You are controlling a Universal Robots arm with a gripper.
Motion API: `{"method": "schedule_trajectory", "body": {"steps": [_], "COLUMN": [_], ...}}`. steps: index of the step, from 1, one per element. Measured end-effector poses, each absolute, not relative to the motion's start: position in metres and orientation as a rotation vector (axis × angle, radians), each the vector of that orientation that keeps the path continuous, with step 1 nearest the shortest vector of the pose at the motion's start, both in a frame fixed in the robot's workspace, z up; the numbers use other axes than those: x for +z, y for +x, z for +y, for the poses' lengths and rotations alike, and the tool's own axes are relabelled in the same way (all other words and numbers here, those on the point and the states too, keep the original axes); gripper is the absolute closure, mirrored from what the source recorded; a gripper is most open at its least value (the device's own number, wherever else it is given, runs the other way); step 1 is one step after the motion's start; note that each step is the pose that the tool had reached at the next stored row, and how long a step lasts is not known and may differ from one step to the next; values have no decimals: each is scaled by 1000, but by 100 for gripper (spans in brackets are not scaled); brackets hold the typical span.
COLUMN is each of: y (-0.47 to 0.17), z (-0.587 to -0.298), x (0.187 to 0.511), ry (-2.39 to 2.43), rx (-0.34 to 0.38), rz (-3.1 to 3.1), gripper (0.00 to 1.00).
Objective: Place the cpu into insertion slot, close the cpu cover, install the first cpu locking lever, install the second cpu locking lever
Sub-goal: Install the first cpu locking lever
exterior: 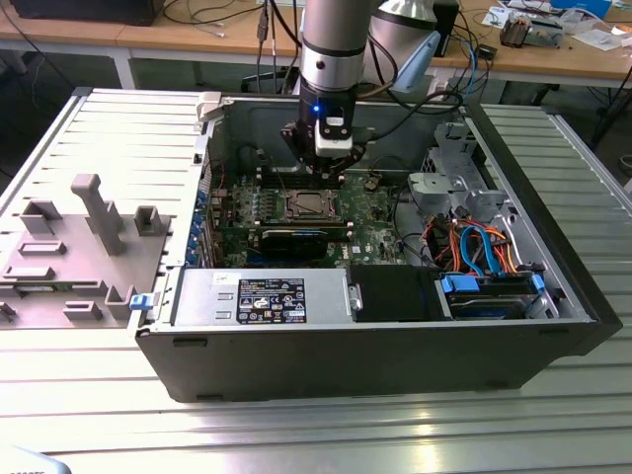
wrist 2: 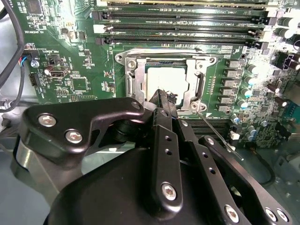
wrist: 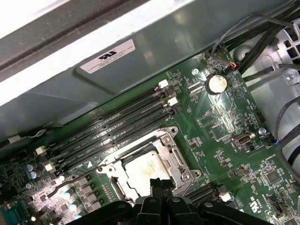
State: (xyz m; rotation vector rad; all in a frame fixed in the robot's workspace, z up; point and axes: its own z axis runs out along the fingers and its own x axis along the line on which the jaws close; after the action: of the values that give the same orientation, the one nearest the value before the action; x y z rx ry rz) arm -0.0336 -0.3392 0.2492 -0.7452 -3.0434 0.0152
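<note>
End effector [wrist: 161, 183] closed, empty (tips pressed together); one cpu [wrist: 140, 171] seated, one cpu cover [wrist: 176, 157] lowered over it.

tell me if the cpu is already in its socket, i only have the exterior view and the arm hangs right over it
observer: yes. In the second wrist view the cpu lies flat in the insertion slot, pale top up, with the cpu cover lying around it.
operator: ok and the pincer, open or shut, can't tell from out here
observer: shut. In the first wrist view the pincer has its fingers pressed together, with the tips at the edge of the chip.
</note>
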Motion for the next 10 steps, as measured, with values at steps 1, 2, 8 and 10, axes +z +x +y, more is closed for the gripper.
{"method": "schedule_trajectory", "body": {"steps": [1,2,8,10], "y": [-34,-34,-34,-34], "z": [-339,-339,-339,-339], "x": [249,249,249,249], "ry": [-741,-733,-697,-685], "rx": [15,15,15,15], "rz": [-3044,-3046,-3055,-3058], "gripper": [89,89,89,89]}}
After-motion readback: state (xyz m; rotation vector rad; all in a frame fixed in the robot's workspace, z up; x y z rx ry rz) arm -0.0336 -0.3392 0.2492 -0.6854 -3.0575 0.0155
